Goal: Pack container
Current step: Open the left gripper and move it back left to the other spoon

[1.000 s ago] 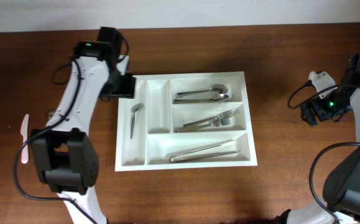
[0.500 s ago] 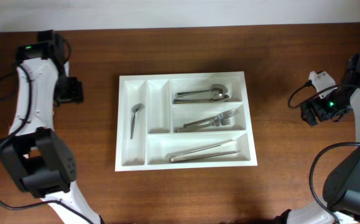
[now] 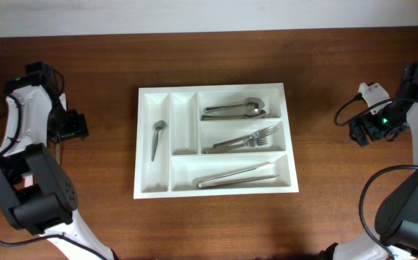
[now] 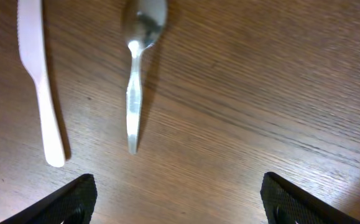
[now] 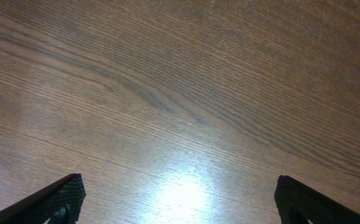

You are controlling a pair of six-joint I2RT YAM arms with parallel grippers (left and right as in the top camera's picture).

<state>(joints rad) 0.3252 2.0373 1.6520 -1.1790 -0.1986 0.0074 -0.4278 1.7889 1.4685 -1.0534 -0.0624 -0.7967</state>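
The container (image 3: pixel 216 89), a white five-compartment tray, sits in the middle of the table. It holds a small spoon (image 3: pixel 156 137) in the leftmost narrow slot, spoons (image 3: pixel 234 110) in the top wide slot, forks (image 3: pixel 246 139) in the middle one and long utensils (image 3: pixel 237 177) in the bottom one. My left gripper (image 3: pixel 68 130) is at the far left, well apart from the tray. In the left wrist view it is open (image 4: pixel 178 199) and empty, just short of a metal spoon (image 4: pixel 136 68) and a white plastic knife (image 4: pixel 40 81) lying on the wood. My right gripper (image 3: pixel 364 130) is open (image 5: pixel 180 199) over bare wood at the far right.
The second narrow slot (image 3: pixel 185 123) of the tray holds nothing. The left arm covers the loose spoon and plastic knife in the overhead view. Cables hang by both arms at the table's side edges.
My left arm has swung from the tray's upper left corner out to the table's far left and now hangs over the loose spoon and plastic knife. The right arm has not moved.
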